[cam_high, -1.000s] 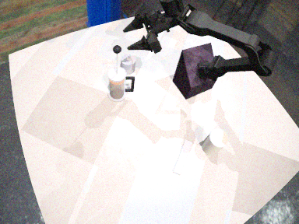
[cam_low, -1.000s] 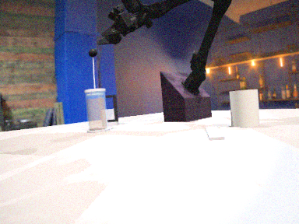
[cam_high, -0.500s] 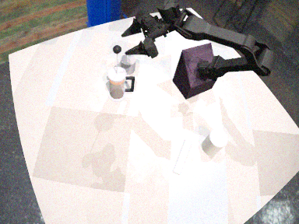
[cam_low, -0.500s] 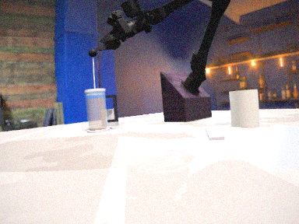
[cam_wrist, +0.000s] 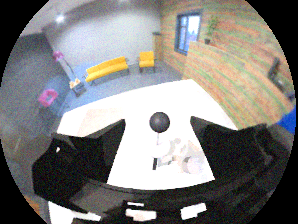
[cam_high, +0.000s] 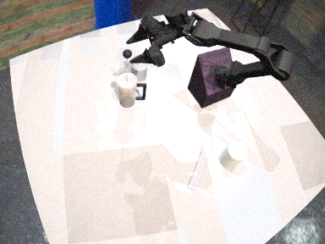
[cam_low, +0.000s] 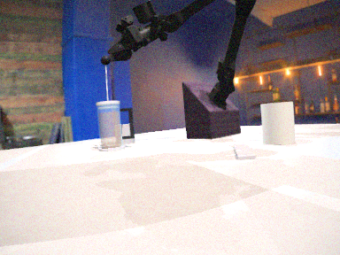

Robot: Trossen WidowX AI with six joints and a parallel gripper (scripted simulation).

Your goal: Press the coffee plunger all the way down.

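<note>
The coffee press [cam_high: 127, 97] [cam_low: 109, 126] stands upright on the table, a clear cylinder with a pale lid and a black handle. Its thin plunger rod [cam_low: 106, 83] stands far up out of the lid, topped by a round black knob [cam_high: 127, 53] [cam_low: 105, 59] [cam_wrist: 159, 122]. My gripper [cam_high: 129, 52] [cam_low: 111, 57] [cam_wrist: 157, 120] is wide open and empty, tilted down, at about the knob's height. In the wrist view the knob appears between the two fingertips, with space on either side; whether it lies fully between them in depth is hard to tell.
A white cylinder [cam_high: 234, 154] [cam_low: 278, 123] stands at the right. A flat pale bar [cam_high: 197, 171] [cam_low: 244, 152] lies near it. The arm's dark purple base block [cam_high: 210, 76] [cam_low: 212, 116] is at the back. A small greyish cup [cam_high: 139, 72] [cam_wrist: 192, 165] stands just behind the press.
</note>
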